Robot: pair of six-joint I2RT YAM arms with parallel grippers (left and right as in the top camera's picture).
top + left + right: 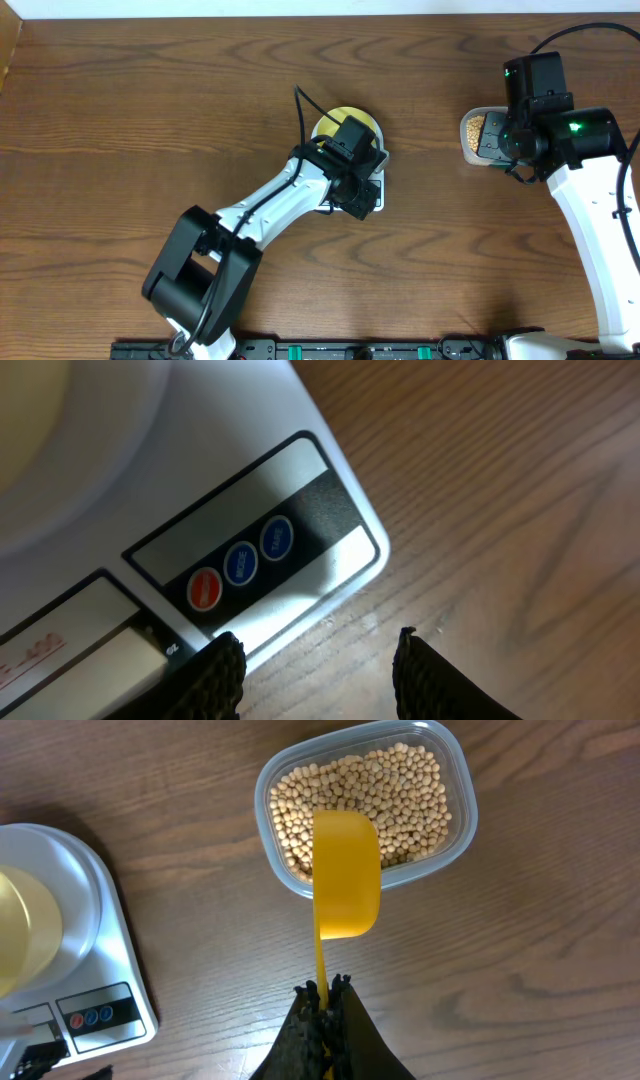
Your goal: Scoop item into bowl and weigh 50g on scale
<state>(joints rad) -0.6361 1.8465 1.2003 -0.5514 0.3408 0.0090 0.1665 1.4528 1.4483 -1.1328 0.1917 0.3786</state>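
Two arms reach over a brown wooden table (120,90).

Left side: left gripper (320,670) low beside the front corner of the scale (250,470), fingers (225,675) about half apart, only bare wood between them, gripping nothing. Just ahead of the fingertips, three round buttons (241,563) on the scale's dark strip, one red and two blue. Display panel (60,650) cut off at the frame edge, unreadable.

On the scale's round top, the bowl (25,930), pale yellow. From overhead, partly hidden beneath the left wrist. From the right wrist, only a slice at the frame's left edge; contents impossible to tell.

Right side: right gripper (325,1005) clamped fully shut on the thin handle of a bright yellow scoop (346,870). Scoop's cup stretched out ahead of the fingers, overlapping the near rim of a clear plastic tub (466,815). Tub filled nearly wall to wall with the beans (400,790), small, round, tan. Whether the cup touches the beans or hangs just above them: cannot tell.

Tub well apart from the scale, off to the scale's right, bare table between the two.
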